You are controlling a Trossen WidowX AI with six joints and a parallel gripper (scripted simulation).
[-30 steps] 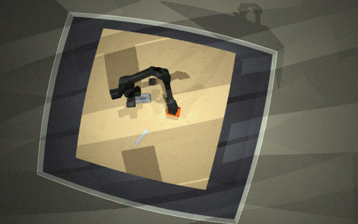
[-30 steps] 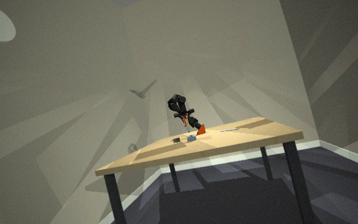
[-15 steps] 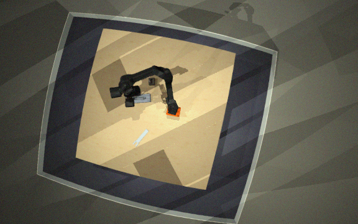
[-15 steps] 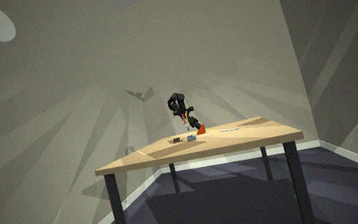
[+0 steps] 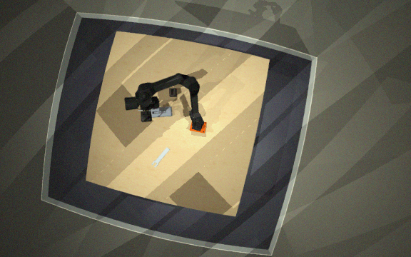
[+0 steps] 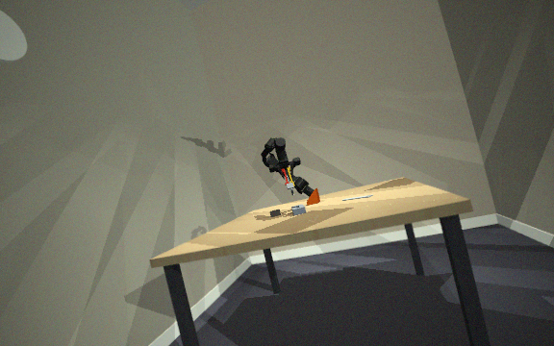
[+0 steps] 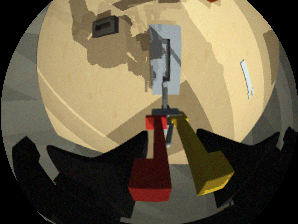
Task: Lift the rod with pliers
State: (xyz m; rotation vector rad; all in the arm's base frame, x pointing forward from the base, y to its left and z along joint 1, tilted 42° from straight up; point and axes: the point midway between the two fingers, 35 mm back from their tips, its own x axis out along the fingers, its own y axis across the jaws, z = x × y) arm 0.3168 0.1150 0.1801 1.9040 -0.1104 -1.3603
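the gripper (image 5: pixel 150 103) (image 6: pixel 285 168) (image 7: pixel 173 135) is clamped on the red-and-yellow-handled pliers (image 6: pixel 286 178) (image 7: pixel 160 150); at their jaws, the thin grey rod (image 6: pixel 292 191) (image 7: pixel 165 96) hangs above the channel block (image 5: pixel 168 111) (image 6: pixel 299 210) (image 7: pixel 175 75), nearer the tabletop's left edge in the top view.

Below our gripper (image 7: pixel 173 135), we see a blue-grey block (image 5: pixel 166 111) (image 6: pixel 298 210) (image 7: pixel 158 75), pale wood bench (image 5: pixel 205 185) (image 6: pixel 239 240) (image 7: pixel 65 95), and red and yellow handles (image 7: pixel 159 145).
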